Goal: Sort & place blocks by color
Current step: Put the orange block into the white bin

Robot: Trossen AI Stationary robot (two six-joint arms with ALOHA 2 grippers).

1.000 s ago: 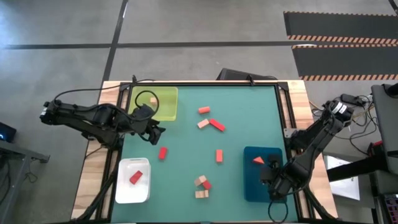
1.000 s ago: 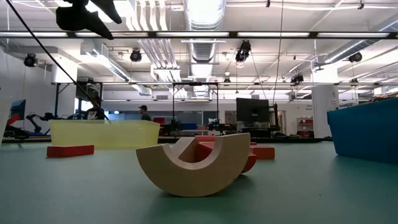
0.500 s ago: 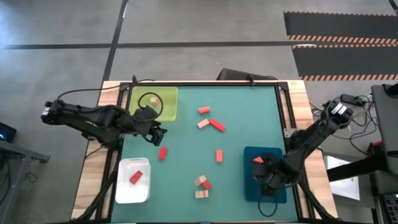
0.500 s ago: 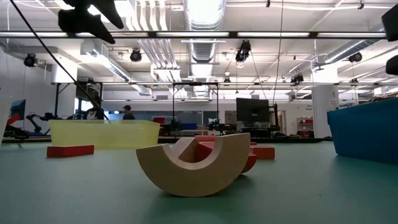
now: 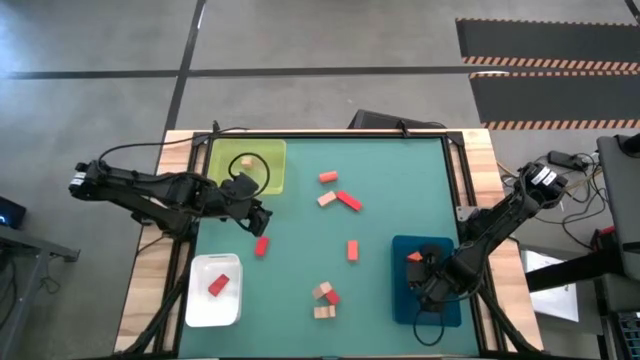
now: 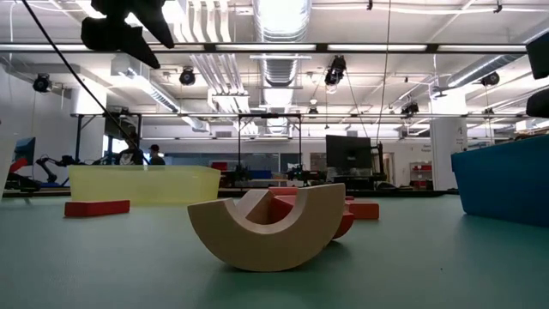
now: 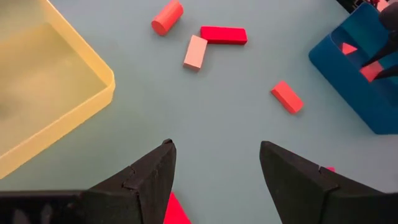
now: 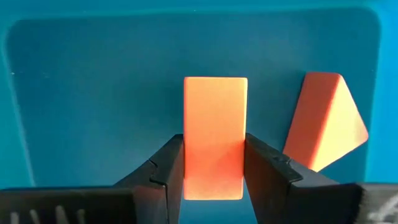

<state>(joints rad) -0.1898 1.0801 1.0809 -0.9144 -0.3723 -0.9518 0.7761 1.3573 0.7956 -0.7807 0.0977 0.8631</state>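
Observation:
My right gripper [image 8: 215, 180] is over the blue tray [image 5: 438, 305] at the table's near right and is shut on an orange bar [image 8: 215, 134]. An orange triangle [image 8: 326, 121] lies on the tray floor beside it. My left gripper [image 5: 256, 216] hangs open just near of the yellow-green tray [image 5: 262, 178], above a red block [image 5: 262, 245] whose corner [image 7: 175, 211] shows between its fingers. A red block [image 5: 218, 285] lies in the white tray [image 5: 200, 305]. More blocks lie flat on the table: an orange cylinder [image 7: 166, 17], a salmon bar [image 7: 195, 51], a red bar [image 7: 223, 35] and an orange bar [image 7: 286, 97]. My right gripper pinches the orange bar by its two long sides [image 8: 186, 155] between the two fingers, from above, pointing down into the blue tray. The bar sticks out past the fingertips along the fingers. Whether its far end touches the tray floor, I cannot tell.
A tan arch [image 6: 266, 225] with red pieces behind it sits close to the table's near edge, in a cluster [image 5: 324, 295] of small blocks. The low view shows a red bar [image 6: 96, 207] in front of the yellow-green tray wall [image 6: 141, 183]. People move in the room beyond.
My left gripper has moved a little toward the table's right and near edge, closer to the red block, staying open. My right gripper has shifted slightly toward the table's left over the blue tray, still shut on the orange bar.

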